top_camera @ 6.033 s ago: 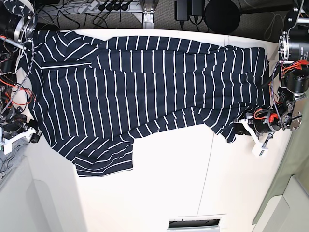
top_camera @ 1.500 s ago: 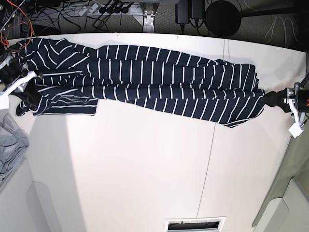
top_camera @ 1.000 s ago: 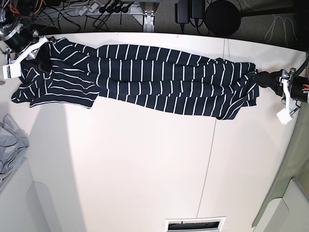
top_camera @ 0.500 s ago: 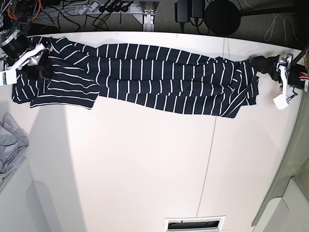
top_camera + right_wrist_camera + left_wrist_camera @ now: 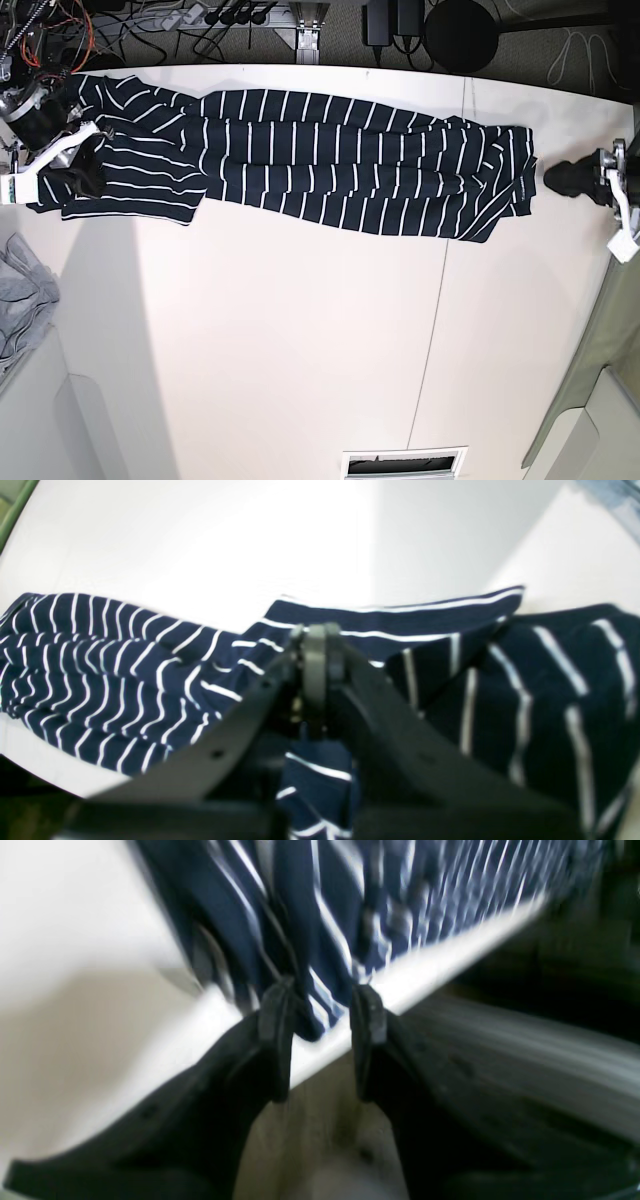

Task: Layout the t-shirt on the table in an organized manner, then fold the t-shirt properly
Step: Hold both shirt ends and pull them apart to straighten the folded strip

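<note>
Since six seconds ago, the t-shirt (image 5: pixel 330 165) has gone from spread wide to a bunched, narrow band along the far edge of the table (image 5: pixel 300 350). The right gripper (image 5: pixel 315 645) is shut above the cloth near one end; the left gripper (image 5: pixel 317 1012) stands parted, off the hem. Flattening and every fold remain.
</note>
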Controlling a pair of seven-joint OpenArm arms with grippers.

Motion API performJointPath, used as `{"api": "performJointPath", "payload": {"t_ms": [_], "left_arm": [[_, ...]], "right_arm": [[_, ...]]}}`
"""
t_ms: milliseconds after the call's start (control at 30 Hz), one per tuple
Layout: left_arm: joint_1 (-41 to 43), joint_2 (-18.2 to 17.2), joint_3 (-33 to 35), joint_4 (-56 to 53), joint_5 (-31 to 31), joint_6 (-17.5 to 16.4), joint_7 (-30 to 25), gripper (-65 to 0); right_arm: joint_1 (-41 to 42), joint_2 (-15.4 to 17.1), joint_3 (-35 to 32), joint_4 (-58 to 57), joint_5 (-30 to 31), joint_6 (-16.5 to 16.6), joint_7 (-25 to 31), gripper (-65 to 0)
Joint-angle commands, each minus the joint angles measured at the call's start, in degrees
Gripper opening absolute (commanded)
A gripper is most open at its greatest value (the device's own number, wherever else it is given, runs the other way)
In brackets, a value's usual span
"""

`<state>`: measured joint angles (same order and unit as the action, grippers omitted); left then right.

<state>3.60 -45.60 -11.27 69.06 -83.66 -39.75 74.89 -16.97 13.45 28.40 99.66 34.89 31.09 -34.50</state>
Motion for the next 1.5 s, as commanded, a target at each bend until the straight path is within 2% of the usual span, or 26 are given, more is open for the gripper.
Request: {"api": "performJointPath", "payload": {"t_ms": [0, 100, 167, 367, 467, 567, 700, 867, 1200, 1467], "left_arm": [[-0.6, -0.8, -2.6, 0.7, -1.2, -0.3, -1.6, -41.8], [-0.5, 0.7, -6.6, 0.7, 1.7, -0.3, -3.7, -29.6], [-0.4, 1.5, -6.6, 0.7, 4.1, -0.3, -5.5, -25.5], [-0.4, 7.2, -6.6, 0.7, 14.2, -0.3, -10.8, -25.5], [-0.4, 9.5, -6.6, -0.1, 23.6, -0.3, -16.6, -25.5], [-0.4, 10.2, -6.6, -2.3, 29.5, -0.3, -21.5, -25.5], [-0.4, 10.3, -6.6, -5.9, 28.7, -0.3, -21.9, -25.5], [-0.4, 10.7, -6.6, -7.1, 19.7, -0.3, -16.7, -25.5], [-0.4, 15.8, -6.5, -7.1, 22.0, -0.3, -16.2, -25.5], [-0.4, 18.3, -1.3, -7.1, 22.3, -0.3, -17.4, -27.4]], "right_arm": [[0.3, 0.7, -0.3, 0.3, 0.7, 0.2, 1.3, -65.0], [0.3, 0.7, -1.9, -1.7, 0.7, 0.2, 1.3, -65.0], [0.3, 0.7, -3.2, -3.3, 0.7, 0.2, 1.4, -65.0], [0.3, 0.7, -7.1, -7.0, -0.1, 0.2, 1.7, -65.0], [0.3, 0.7, -7.5, -7.1, -1.4, 0.2, 1.7, -65.0], [0.3, 0.7, -7.5, -7.1, -1.4, 0.2, 1.7, -65.0], [0.3, 0.7, -7.5, -7.1, -1.2, 0.2, 1.7, -65.0], [0.3, 0.7, -7.5, -7.1, -1.2, 0.2, 1.7, -65.0], [0.3, 0.7, -7.5, -7.1, -0.3, 0.2, 1.7, -65.0], [0.3, 0.7, -7.5, -7.1, -0.3, 0.2, 1.7, -65.0]]}}
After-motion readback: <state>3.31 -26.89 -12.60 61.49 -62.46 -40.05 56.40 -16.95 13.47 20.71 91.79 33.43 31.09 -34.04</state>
